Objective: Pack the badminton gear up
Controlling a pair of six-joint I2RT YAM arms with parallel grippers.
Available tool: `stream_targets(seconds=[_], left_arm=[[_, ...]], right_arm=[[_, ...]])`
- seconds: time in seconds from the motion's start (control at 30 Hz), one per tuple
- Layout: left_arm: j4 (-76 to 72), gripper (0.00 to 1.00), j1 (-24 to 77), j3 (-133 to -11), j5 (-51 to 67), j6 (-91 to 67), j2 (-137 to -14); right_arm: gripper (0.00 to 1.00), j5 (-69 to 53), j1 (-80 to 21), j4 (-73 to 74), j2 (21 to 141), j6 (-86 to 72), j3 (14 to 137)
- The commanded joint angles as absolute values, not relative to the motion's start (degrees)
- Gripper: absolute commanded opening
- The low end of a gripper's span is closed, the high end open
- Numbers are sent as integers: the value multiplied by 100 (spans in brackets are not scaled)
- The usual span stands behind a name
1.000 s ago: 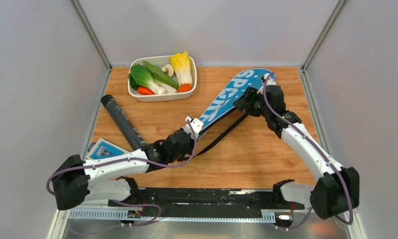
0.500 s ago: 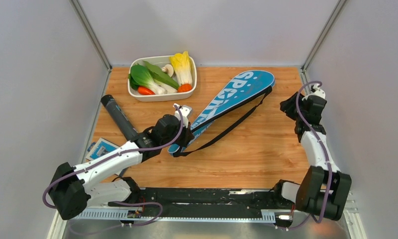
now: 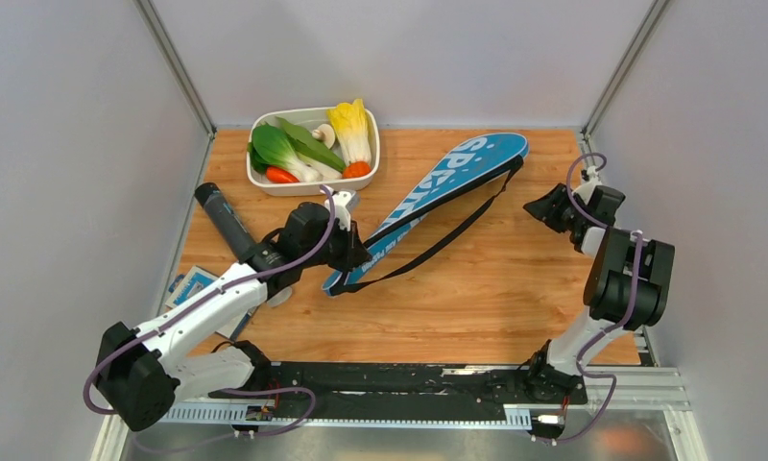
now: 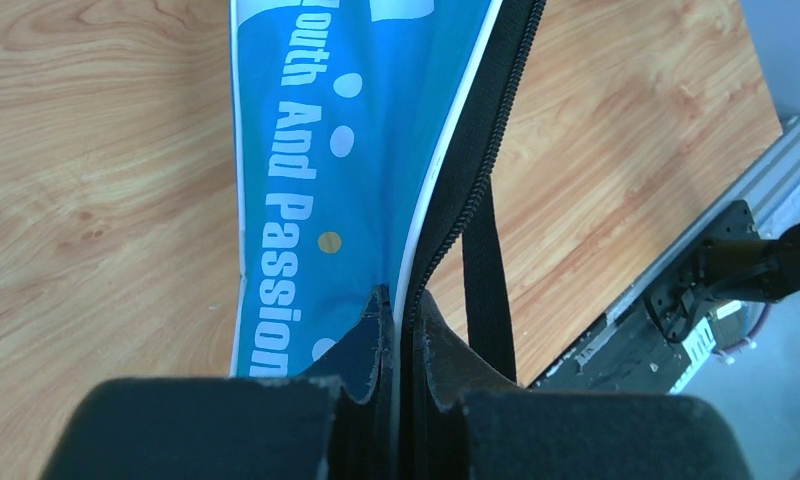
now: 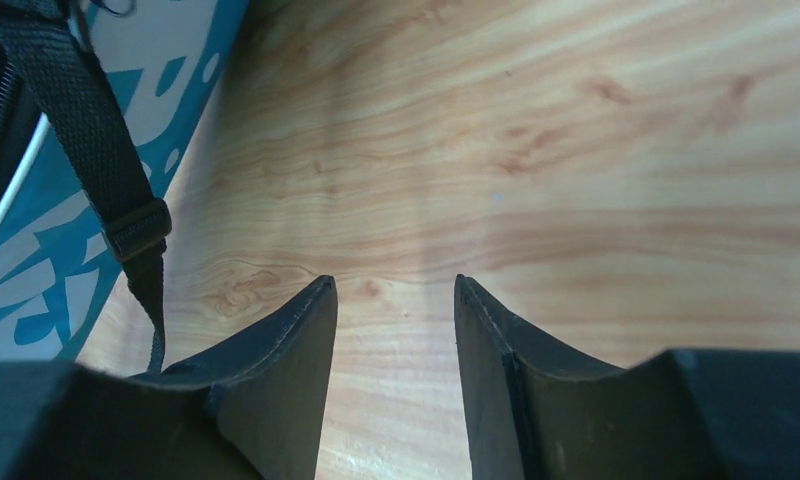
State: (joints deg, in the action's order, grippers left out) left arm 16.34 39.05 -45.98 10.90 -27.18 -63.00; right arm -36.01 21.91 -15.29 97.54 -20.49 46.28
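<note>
The blue "SPORT" racket cover (image 3: 428, 197) lies slantwise across the table, its head at the back right. Its black strap (image 3: 447, 235) trails along the near side. My left gripper (image 3: 353, 252) is shut on the zipper edge of the cover (image 4: 316, 150) near the narrow end; in the left wrist view the fingertips (image 4: 376, 325) pinch the seam beside the strap (image 4: 488, 280). The long black tube (image 3: 228, 229) lies left of that arm. My right gripper (image 3: 541, 204) is open over bare wood at the right, clear of the cover (image 5: 36, 250) and strap (image 5: 86, 130).
A white tray (image 3: 313, 189) of toy vegetables stands at the back left. A small blue-and-white card (image 3: 196, 285) lies at the left edge, partly under my left arm. Grey walls close in three sides, and a metal rail (image 3: 390, 379) runs along the near edge.
My right gripper has left the cover's head and swung back to the right edge, its jaws narrowing. My left gripper has risen a little, still holding the cover's narrow end.
</note>
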Motion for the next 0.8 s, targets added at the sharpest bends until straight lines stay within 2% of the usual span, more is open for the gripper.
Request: stream_targets(seconds=[0.0,0.07,0.27,0.63,0.77], left_arm=[[1936,0,3893,-4926,1806,-2856,-6238],[1942,0,3875,-4899,1888,-2827,-6222],[1983,0,3858,-4890,2063,-2749,-6152],[2030,0,3738,-4770,2242,-2584,-6092],[2066,0,3715,-4764,2268,-2539,-6103]], right_arm=[[52,-4074,1963,-2514,10033,-1495,5144],[55,-4073,1867,-2808,10170,-1474,5293],[56,-3906,1467,-3259,10295,-1047,5609],[61,-4110,1438,-3712,10239,-968,5661],[59,-4155,1442,-3677,10213,-833,5689]])
